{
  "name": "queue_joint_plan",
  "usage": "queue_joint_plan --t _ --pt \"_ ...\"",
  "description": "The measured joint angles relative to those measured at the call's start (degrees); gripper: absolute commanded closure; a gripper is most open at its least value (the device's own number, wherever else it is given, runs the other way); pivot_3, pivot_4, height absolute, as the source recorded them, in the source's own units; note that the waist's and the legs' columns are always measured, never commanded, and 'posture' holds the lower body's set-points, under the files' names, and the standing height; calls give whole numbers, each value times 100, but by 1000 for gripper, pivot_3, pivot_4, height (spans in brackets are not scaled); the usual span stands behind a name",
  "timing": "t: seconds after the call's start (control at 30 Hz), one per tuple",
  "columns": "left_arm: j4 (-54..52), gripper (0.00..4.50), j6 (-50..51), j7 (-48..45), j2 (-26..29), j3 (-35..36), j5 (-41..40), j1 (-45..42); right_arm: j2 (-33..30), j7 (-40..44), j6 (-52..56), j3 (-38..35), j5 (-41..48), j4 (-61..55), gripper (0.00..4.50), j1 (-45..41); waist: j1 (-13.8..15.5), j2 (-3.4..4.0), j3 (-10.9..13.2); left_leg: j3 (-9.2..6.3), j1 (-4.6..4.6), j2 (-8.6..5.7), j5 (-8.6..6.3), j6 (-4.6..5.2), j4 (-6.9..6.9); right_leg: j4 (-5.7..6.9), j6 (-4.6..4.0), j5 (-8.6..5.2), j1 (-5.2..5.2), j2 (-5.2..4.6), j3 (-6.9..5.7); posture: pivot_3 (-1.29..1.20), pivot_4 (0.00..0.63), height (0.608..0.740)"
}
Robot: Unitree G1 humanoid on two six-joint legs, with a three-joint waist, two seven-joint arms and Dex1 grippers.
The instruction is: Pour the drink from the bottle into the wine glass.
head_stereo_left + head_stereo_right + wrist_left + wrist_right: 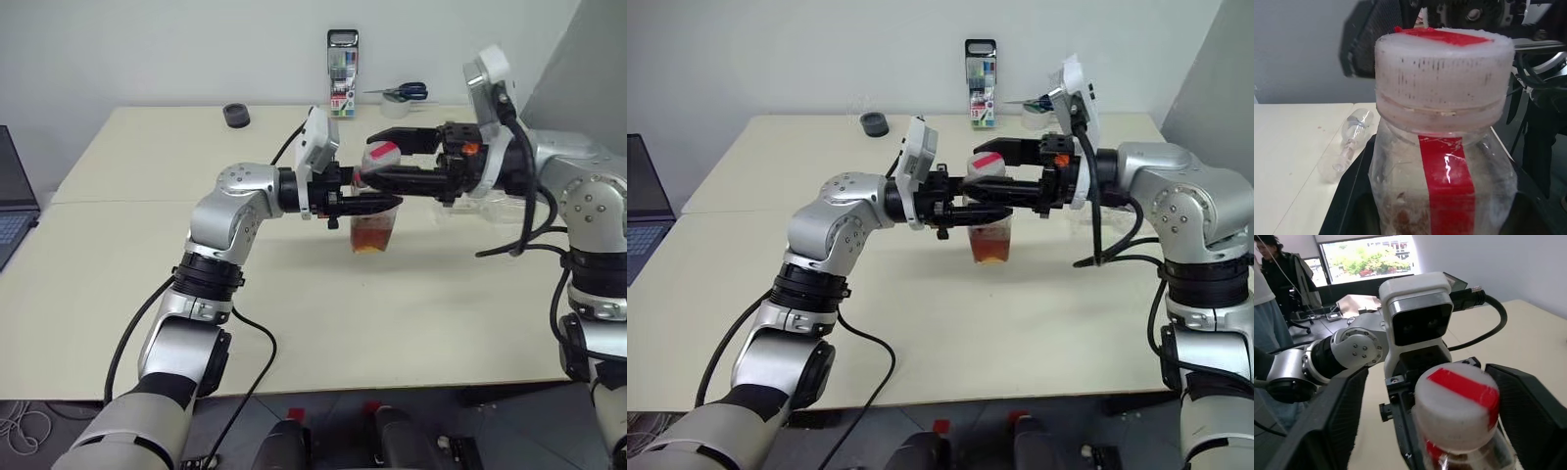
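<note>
A: Holding the bottle (374, 227) above the middle of the table (118, 245), the left gripper (370, 204) is clamped on its shoulder, just under the cap (381, 156). The drink (990, 245) fills only the lower part.

B: And the right gripper (384, 163)?

A: It comes in level from the right, its fingers (1533, 416) spread wide on either side of the cap, with a gap only on the left side in the right wrist view.

B: The wine glass (1349, 144)?

A: It lies on its side on the table behind the bottle, seen in the left wrist view; the arms partly block it from the head views.

B: Other things?

A: Laptop edge (12, 201) far left; along the back, a black round thing (236, 116), a marker-pen case (342, 73), scissors (404, 93). A person (1266, 298) stands in the background.
</note>
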Motion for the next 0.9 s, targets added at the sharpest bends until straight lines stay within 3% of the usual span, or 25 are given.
queue_joint_plan --t 0.2,0.4,0.5,0.9 --pt "-10 2604 57 62 61 13 8 20 27 -1312 359 -940 211 -1162 38 1180 6 -1 0 -2 -3 2 1 -3 -1 3 1 0 -3 -11 3 0 150 740" --pt "-24 2604 57 135 44 -5 16 109 1257 -3697 214 -985 -344 -2673 38 1458 -58 1 1 9 8 12 12 -22 -7 25 0 0 -16 -5 17 0 150 740" --pt "-28 2604 57 139 46 -2 16 109 1574 -4377 296 -804 -457 -2864 38 1324 -42 2 0 11 7 5 13 -23 -3 24 0 0 -16 -2 17 0 150 740" --pt "-80 2604 60 151 45 -2 20 129 1700 -4654 804 -620 312 -3042 38 1262 -35 2 0 12 2 2 6 -11 -5 18 0 0 -16 1 15 0 150 740"
